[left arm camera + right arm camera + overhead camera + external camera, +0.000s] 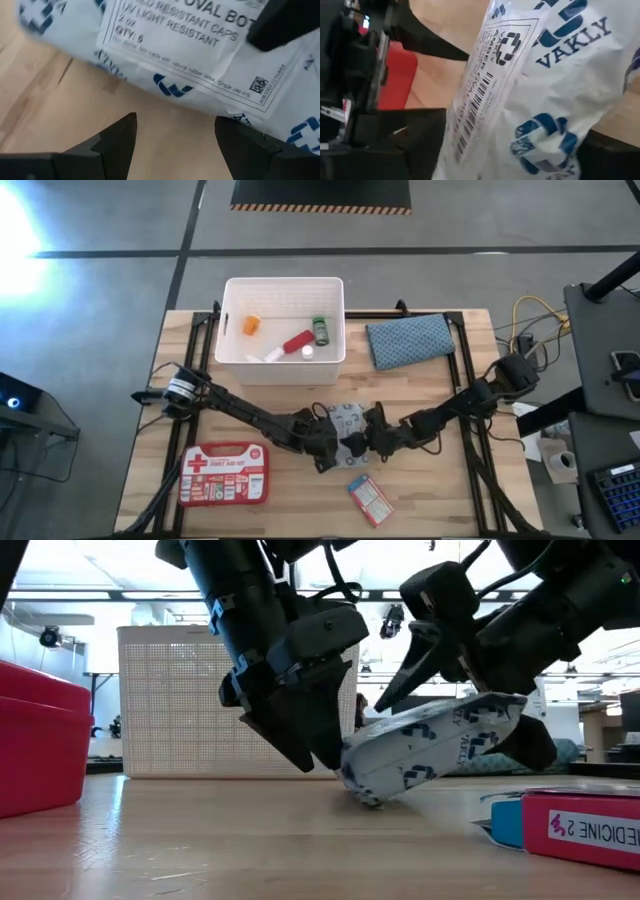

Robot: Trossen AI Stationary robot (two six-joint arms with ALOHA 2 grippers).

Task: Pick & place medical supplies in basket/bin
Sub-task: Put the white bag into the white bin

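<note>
1. Your two grippers meet at the table's middle, both at the pack of small oval bottles. The pack is a white-grey bag with blue print; in the low view one end rests on the wood and the other is raised.
2. Your right gripper (478,730) is closing around the raised end; its wrist view shows the bag filling the gap between its fingers.
3. Your left gripper (174,134) has its fingers spread moderately wide, tips down near the table at the pack's lower end. You cannot tell whether they touch it.
4. The white bin (232,320) stands behind the grippers toward the far edge. It already holds an orange bottle (251,324), a red item (297,340) and a green box (320,330).
5. The blue-grey cloth pouch (408,339) lies just beside the bin, to its right.
6. The red first-aid case (224,473) sits near the front edge, under your left arm's side; the small red-white box (370,499) lies near the front edge, just in front of the grippers.
7. Bare wood lies between the pack and the bin.
</note>
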